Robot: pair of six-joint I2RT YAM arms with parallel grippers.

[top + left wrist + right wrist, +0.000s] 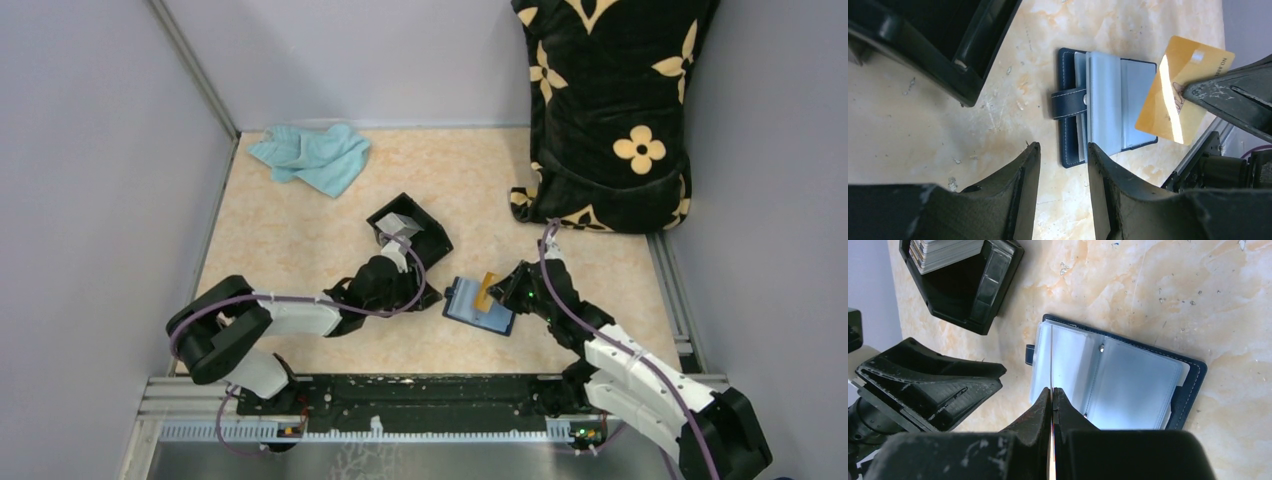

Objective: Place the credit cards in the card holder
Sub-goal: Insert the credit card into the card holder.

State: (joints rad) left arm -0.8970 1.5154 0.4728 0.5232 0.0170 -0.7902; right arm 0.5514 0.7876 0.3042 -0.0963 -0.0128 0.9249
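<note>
- The table, marbled beige, fills the middle of the top view between grey walls.
- A black cushion with cream flowers stands at the upper right, against the back wall.
- A teal cloth lies crumpled at the upper left of the table.
- The black box, open-topped, sits at centre frame, just above the left gripper. A stack of pale cards stands in it.
- The left gripper reaches in from the lower left, its jaws spread with nothing between them. In its wrist view they frame the near edge of the card holder; I cannot tell whether they touch it.
- The right gripper comes in from the lower right, pressed together on the orange card.
- The card holder, navy blue, lies open and flat on the table just right of centre, between the two grippers, its clear sleeves facing up.
- The orange card is held tilted above the right part of the card holder, not yet in a sleeve.
</note>
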